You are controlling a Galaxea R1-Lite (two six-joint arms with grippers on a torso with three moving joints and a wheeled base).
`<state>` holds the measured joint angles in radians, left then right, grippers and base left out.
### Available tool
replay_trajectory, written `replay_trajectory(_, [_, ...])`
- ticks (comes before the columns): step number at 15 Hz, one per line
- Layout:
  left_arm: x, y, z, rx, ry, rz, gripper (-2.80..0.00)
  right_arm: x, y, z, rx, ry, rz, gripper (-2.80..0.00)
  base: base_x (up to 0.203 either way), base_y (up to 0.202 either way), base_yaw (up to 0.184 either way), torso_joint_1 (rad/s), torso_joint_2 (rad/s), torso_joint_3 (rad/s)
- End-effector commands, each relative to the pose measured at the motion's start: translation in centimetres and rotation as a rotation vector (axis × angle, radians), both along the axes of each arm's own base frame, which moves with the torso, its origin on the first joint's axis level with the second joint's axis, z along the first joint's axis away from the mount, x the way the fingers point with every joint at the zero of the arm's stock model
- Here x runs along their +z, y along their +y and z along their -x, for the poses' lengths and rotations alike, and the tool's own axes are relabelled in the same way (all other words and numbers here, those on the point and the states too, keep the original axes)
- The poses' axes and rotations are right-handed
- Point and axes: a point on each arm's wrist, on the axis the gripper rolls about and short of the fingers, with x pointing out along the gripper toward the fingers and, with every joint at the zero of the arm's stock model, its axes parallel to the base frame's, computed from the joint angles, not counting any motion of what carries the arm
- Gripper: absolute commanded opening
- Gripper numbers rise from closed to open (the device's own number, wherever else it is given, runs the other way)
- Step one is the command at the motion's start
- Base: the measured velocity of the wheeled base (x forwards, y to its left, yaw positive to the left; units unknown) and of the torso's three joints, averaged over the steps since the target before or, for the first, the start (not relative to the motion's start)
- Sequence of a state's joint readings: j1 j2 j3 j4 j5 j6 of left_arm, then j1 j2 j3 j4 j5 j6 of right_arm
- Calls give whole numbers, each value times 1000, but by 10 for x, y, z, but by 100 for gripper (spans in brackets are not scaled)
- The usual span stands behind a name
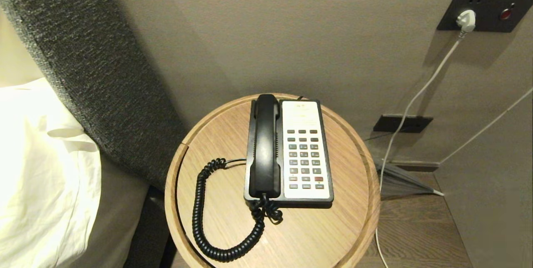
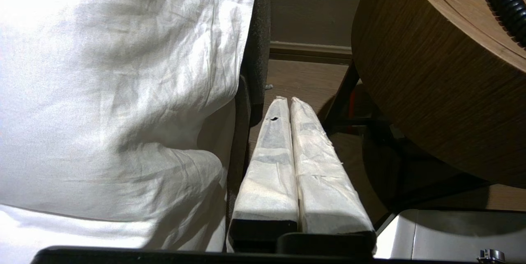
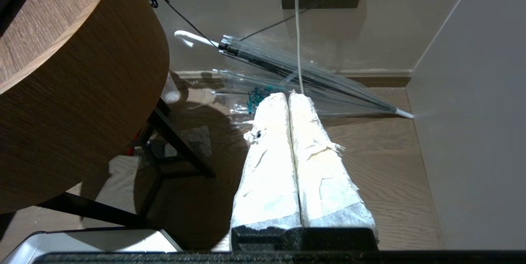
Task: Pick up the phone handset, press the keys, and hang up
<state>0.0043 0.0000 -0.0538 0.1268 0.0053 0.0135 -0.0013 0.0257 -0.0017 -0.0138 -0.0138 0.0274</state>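
Observation:
The black phone handset (image 1: 265, 145) lies in its cradle on the left side of the phone base (image 1: 306, 151), whose white panel carries rows of keys (image 1: 304, 157). Its black coiled cord (image 1: 208, 222) loops over the round wooden table (image 1: 341, 234). Neither gripper shows in the head view. My left gripper (image 2: 286, 100) hangs low beside the table, between it and the bed, its white-wrapped fingers pressed together and empty. Down on the table's other side my right gripper (image 3: 289, 95) hangs over the floor, shut and empty too.
A bed with a white sheet (image 1: 37, 168) and a grey headboard (image 1: 95, 76) stands left of the table. On the floor to the right lies a clear umbrella (image 3: 304, 75). A white plug and cable (image 1: 465, 20) hang from the wall socket, and a wall (image 3: 472, 112) closes the right side.

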Motion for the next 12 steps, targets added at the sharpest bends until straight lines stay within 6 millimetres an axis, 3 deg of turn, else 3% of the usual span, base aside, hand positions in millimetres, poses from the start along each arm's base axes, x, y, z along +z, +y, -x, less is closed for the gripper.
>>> replay_trajectory(1, [0, 0, 0, 3, 1, 1, -280, 0, 0, 0, 0, -3, 1, -280, 0, 0, 0, 0, 0, 0])
replay_trajectory(12, [0, 0, 0, 1, 1, 0, -280, 0, 0, 0, 0, -3, 0, -280, 0, 0, 0, 0, 0, 0])
